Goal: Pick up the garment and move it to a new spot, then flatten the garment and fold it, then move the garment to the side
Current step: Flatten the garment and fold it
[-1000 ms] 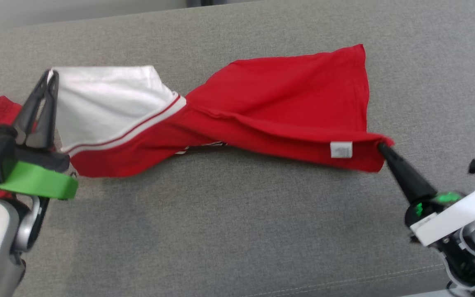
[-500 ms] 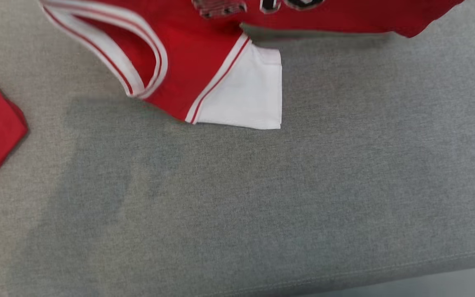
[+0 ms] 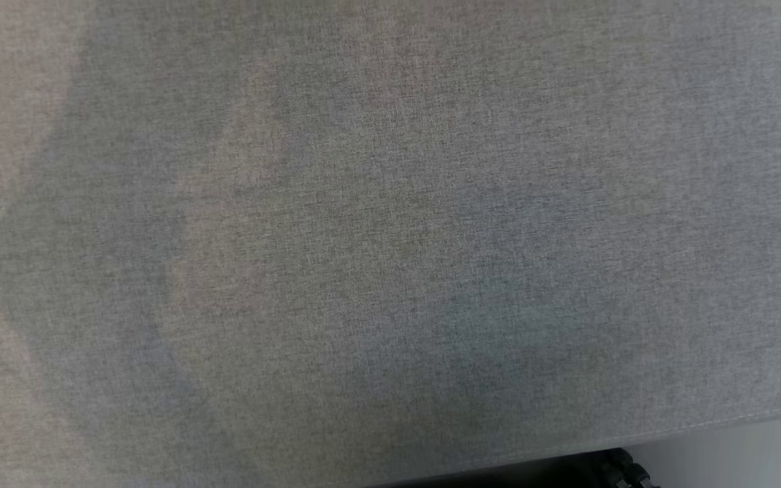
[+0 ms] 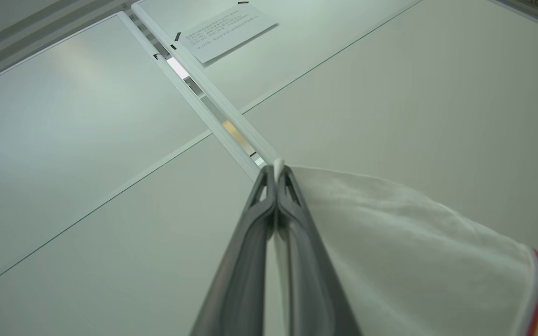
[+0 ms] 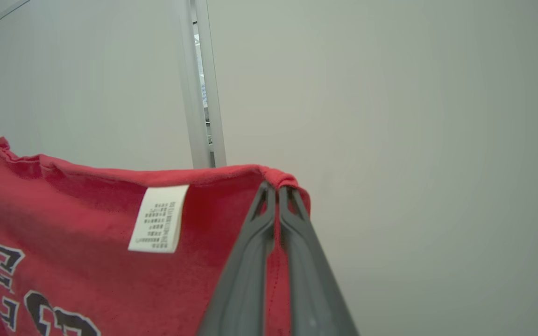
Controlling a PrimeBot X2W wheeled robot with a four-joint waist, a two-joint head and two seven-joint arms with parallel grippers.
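Note:
The garment is a red shirt with white sleeves and dark lettering. In the left wrist view my left gripper is shut on the tip of a white sleeve, which hangs away to the right toward a red-striped seam. In the right wrist view my right gripper is shut on a corner of the red hem, beside a white care label. Both grippers point up at pale wall panels, with the cloth held up off the surface.
The head view looks down on a grey fabric surface with its front edge near the bottom and a dark part of the robot below it. Pale wall panels with a taped paper notice lie beyond the grippers.
Both grippers have lifted the garment off the grey surface, and it has left the head view upward. The head view itself has shifted.

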